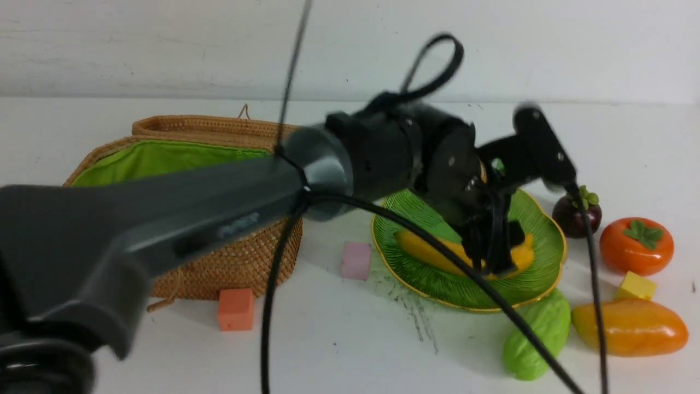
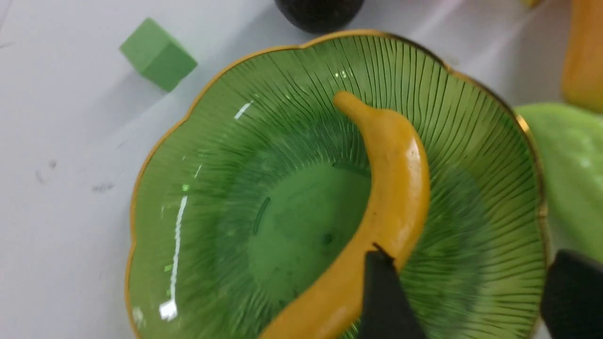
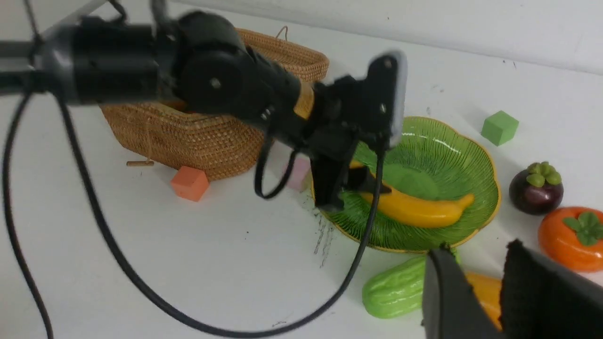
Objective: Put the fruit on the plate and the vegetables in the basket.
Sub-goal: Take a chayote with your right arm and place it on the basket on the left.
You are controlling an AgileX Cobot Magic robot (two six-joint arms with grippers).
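Nearest, the left arm (image 1: pixel 164 219) crosses the foreground; its left gripper (image 2: pixel 468 273) hangs over the plate (image 1: pixel 432 276), jaws spread wide, clasping nothing. One wicker basket (image 1: pixel 229 262) stands left of the plate, contents hidden by the arm. One banana (image 2: pixel 395 188) lies in the plate. Right of the plate: one mango (image 1: pixel 629 328), one gourd (image 1: pixel 536 339), one persimmon (image 1: pixel 634 246), one mangosteen (image 1: pixel 574 216). Four foam cubes ring it: orange cube (image 1: pixel 236 309), pink cube (image 1: pixel 356 260), yellow cube (image 1: pixel 635 285), green cube (image 2: pixel 158 53). The right gripper (image 3: pixel 480 263) is partly open, empty.

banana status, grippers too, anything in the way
Left gripper open above the plate; right gripper open, empty. Banana lying in the plate. Gourd beside the plate's rim, not blocking.
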